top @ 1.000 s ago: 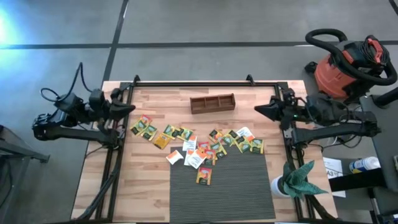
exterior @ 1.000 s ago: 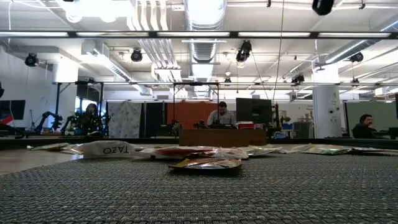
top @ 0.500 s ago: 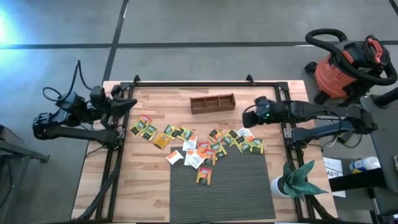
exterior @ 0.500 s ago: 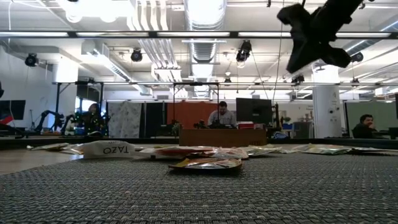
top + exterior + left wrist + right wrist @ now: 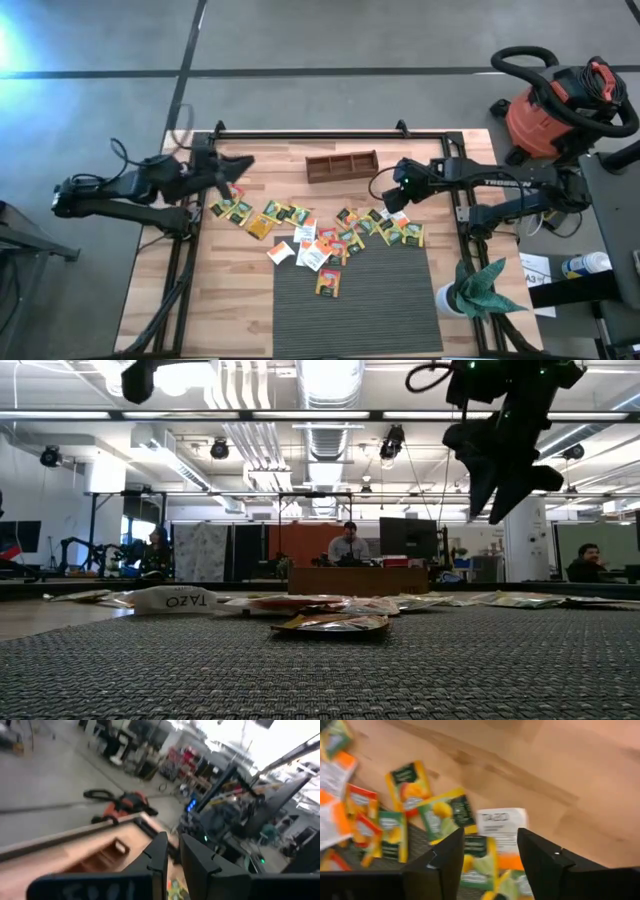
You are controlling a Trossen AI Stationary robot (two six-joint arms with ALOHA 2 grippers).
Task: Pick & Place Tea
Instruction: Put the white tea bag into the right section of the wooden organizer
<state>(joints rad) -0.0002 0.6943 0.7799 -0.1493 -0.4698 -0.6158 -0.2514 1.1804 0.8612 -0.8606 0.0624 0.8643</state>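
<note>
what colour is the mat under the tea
Dark grey, ribbed mat; clearest in the high view.

Both hands [image 5: 238,163] [image 5: 381,200] open, aloft

Legible text: "TAZO" on white tea sachet [image 5: 175,600], low view, lying at mat's far left edge. Same wording faintly readable on white sachet [image 5: 501,823] in right wrist view, btwn the fingers. "TROSSEN" legible on right arm, high view.

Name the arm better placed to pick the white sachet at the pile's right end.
Right. Its gripper hangs open directly over the white sachet; the left gripper is across the table, by the pile's other end.
</note>
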